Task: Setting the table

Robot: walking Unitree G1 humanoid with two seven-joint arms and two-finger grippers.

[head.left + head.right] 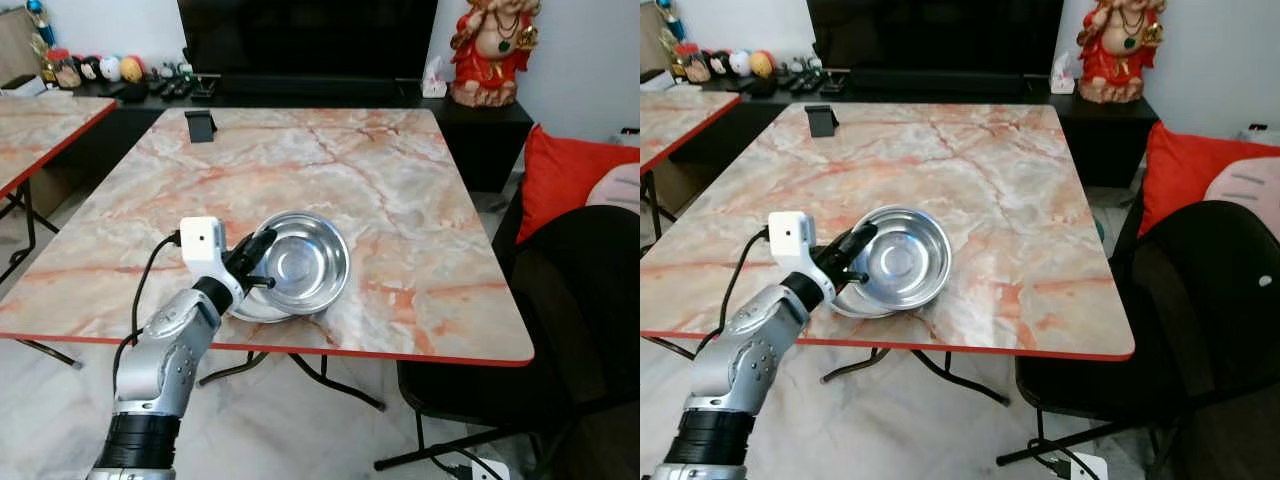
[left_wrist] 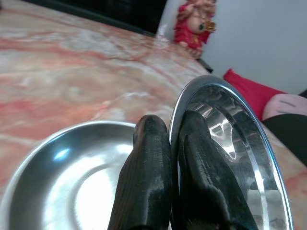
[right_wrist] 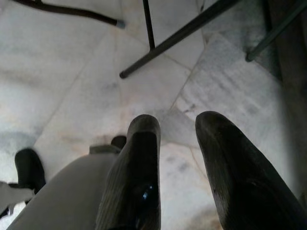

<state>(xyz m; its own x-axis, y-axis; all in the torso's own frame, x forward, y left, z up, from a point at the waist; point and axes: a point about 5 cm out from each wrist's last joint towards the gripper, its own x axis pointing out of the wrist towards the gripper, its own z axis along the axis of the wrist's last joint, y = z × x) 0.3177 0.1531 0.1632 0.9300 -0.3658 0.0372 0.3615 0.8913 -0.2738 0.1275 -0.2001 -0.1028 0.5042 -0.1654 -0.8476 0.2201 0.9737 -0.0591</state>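
While its fingers pinch the bowl's (image 1: 300,262) rim, the left gripper (image 1: 258,262) reaches forward over the table (image 1: 400,190).

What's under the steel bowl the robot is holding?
A second steel dish lies on the table beneath the tilted bowl, its rim peeking out at the near left. The left gripper's fingers pinch the bowl's rim. The bowl covers most of the dish.

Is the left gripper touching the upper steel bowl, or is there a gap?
Touching. The left wrist view shows the left gripper pinching the rim of the upper steel bowl, one finger on each side.
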